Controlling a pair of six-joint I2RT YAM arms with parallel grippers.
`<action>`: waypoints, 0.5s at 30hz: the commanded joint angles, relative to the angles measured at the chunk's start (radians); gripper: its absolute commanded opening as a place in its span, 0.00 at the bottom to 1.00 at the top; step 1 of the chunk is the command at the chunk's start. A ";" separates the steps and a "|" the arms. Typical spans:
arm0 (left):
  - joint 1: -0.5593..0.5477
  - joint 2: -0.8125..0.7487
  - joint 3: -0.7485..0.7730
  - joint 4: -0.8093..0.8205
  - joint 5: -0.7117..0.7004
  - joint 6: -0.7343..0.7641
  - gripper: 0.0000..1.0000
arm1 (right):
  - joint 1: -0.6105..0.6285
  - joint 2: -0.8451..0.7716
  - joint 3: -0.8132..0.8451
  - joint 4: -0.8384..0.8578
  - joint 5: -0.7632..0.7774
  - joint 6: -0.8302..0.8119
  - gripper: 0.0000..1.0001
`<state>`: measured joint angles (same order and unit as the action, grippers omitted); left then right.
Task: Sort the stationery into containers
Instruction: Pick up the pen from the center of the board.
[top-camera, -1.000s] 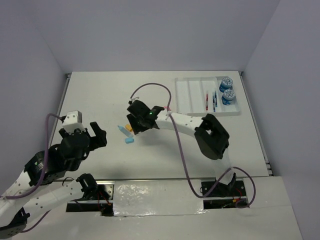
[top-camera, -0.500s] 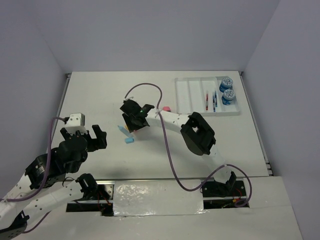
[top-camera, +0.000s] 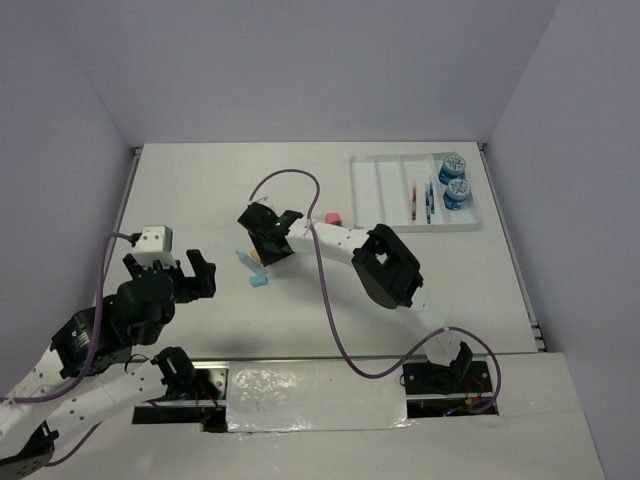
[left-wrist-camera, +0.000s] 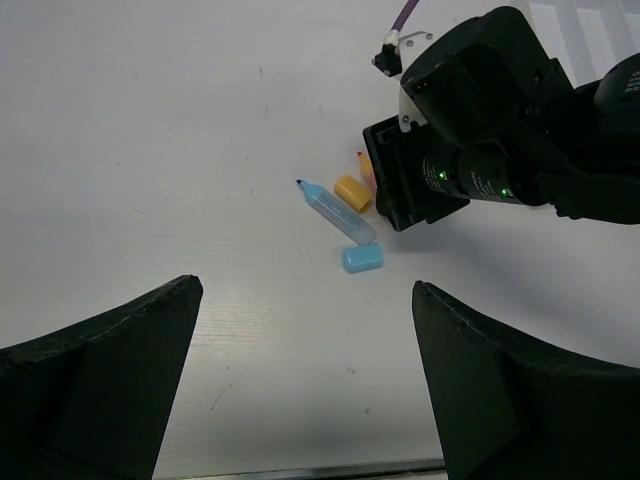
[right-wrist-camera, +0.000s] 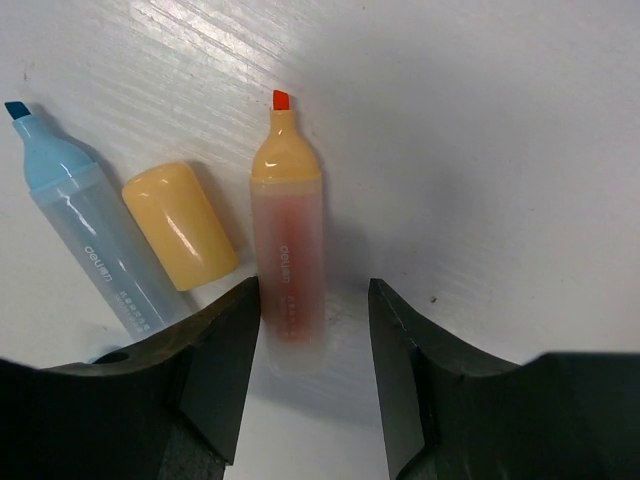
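Note:
An uncapped orange marker (right-wrist-camera: 288, 250) lies on the table between the fingers of my right gripper (right-wrist-camera: 315, 330). The left finger touches it, a gap shows at the right finger, so the gripper is open around it. Beside it lie its orange cap (right-wrist-camera: 180, 225) and an uncapped light-blue marker (right-wrist-camera: 90, 240). From above, the right gripper (top-camera: 262, 240) hides the orange marker; the light-blue marker (top-camera: 243, 259) and a blue cap (top-camera: 259, 282) show. My left gripper (left-wrist-camera: 305, 300) hangs open and empty, nearer than the blue cap (left-wrist-camera: 362, 258). The white tray (top-camera: 366, 190) stands back right.
In the tray, two blue rolls (top-camera: 452, 163) fill the rightmost compartment and thin pens (top-camera: 413, 203) lie in the middle ones. A pink eraser (top-camera: 331, 217) rests on the table beside the right arm. The purple cable (top-camera: 290, 175) loops above the right wrist.
My right gripper has shifted left and lower over the markers, and its jaws have narrowed around the orange marker. The left arm has edged slightly right.

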<state>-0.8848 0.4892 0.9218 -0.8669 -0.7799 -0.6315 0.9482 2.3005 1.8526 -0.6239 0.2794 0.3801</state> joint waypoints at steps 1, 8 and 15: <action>0.003 -0.006 -0.003 0.031 -0.002 0.015 0.99 | -0.011 0.027 0.045 -0.020 0.027 -0.023 0.54; 0.003 0.015 -0.003 0.026 -0.009 0.006 0.99 | -0.025 0.054 0.053 -0.005 -0.046 -0.058 0.45; 0.010 0.126 0.018 0.019 -0.012 -0.010 0.99 | -0.098 -0.007 -0.081 0.065 -0.169 -0.024 0.22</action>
<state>-0.8825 0.5613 0.9218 -0.8673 -0.7807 -0.6346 0.8959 2.3013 1.8404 -0.5766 0.1535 0.3462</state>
